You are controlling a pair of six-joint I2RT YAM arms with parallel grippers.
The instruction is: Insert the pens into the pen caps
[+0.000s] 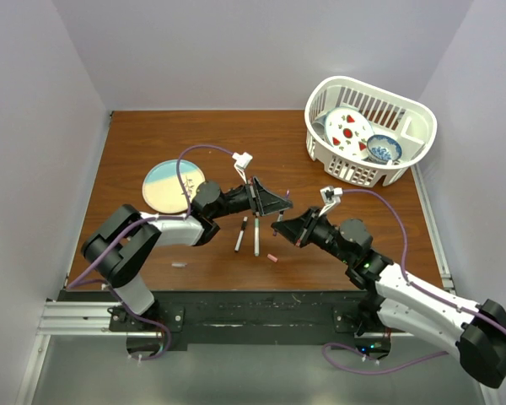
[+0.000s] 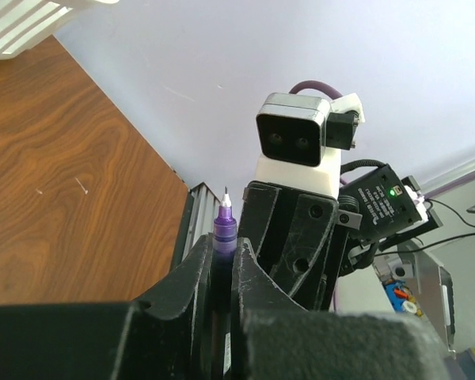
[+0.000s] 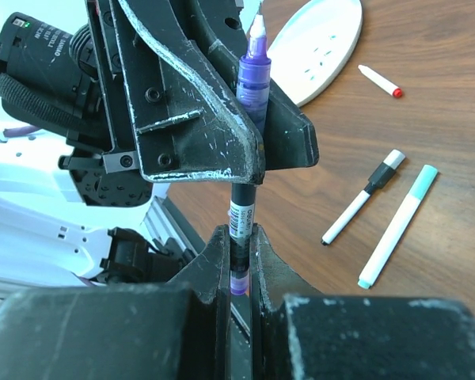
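A dark purple pen [image 3: 243,214] is held in the air between both grippers, above the middle of the table. My left gripper [image 2: 222,253] is shut on it just behind its purple tip [image 2: 225,226]. The right gripper [image 3: 239,237] is shut on the other end, where a purple piece shows between the jaws; I cannot tell if that piece is a cap. In the top view the left gripper [image 1: 266,202] and right gripper [image 1: 282,226] nearly touch. On the table lie a black-capped white pen [image 3: 356,207], a teal-ended pen [image 3: 397,228], a short red-tipped pen [image 3: 378,81] and a pink cap [image 1: 271,258].
A round blue and cream plate [image 1: 164,187] lies at the left of the table. At the back right stands a white basket [image 1: 371,173] holding dishes. The two loose pens [image 1: 240,234] lie just in front of the grippers.
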